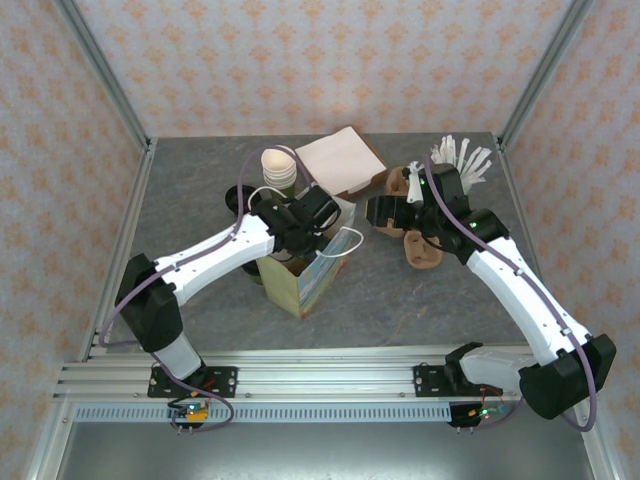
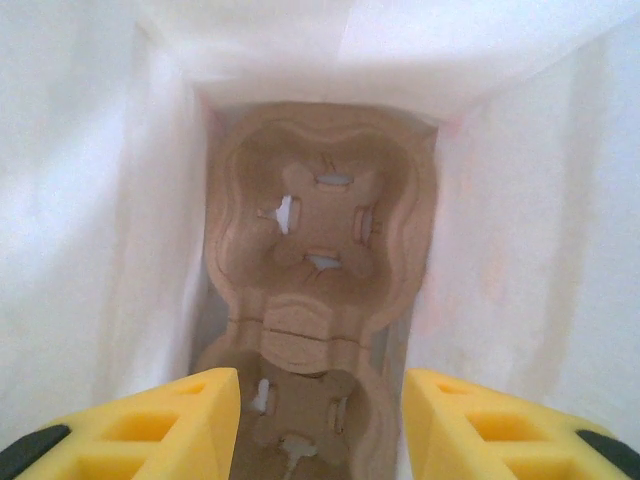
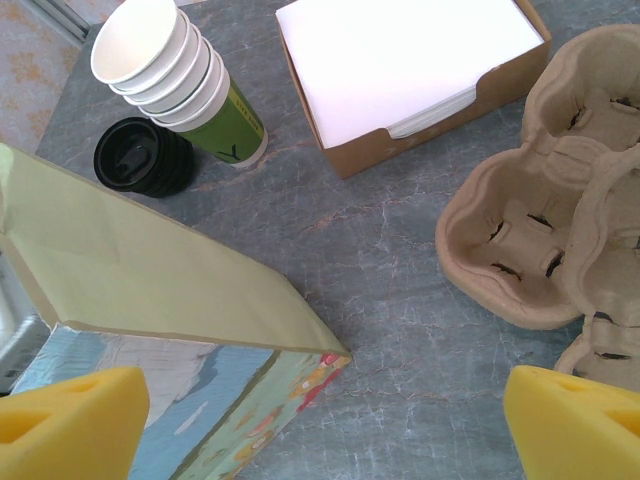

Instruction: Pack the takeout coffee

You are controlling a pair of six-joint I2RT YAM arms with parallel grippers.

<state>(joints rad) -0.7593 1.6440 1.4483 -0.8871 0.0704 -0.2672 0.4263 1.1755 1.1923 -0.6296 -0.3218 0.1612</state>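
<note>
The takeout coffee is partly hidden. A tall paper bag [image 1: 300,282] with a green side and a printed front stands open at mid-table. My left gripper [image 1: 305,232] reaches down into its mouth. In the left wrist view the yellow fingers [image 2: 180,425] stand apart with nothing between them. Below my left gripper [image 2: 320,405], a brown pulp cup carrier [image 2: 320,230] lies on the bag's bottom between the white inner walls [image 2: 90,200]. My right gripper [image 1: 380,214] hovers open just right of the bag [image 3: 150,280], with a pulp cup carrier under my right gripper [image 3: 325,425].
A stack of lidless cream cups [image 3: 170,65] and black lids [image 3: 145,158] stand behind the bag. A cardboard box of white napkins [image 3: 400,60] sits at the back. Empty pulp carriers [image 3: 520,240] lie to the right, and white stirrers [image 1: 460,155] at the far right.
</note>
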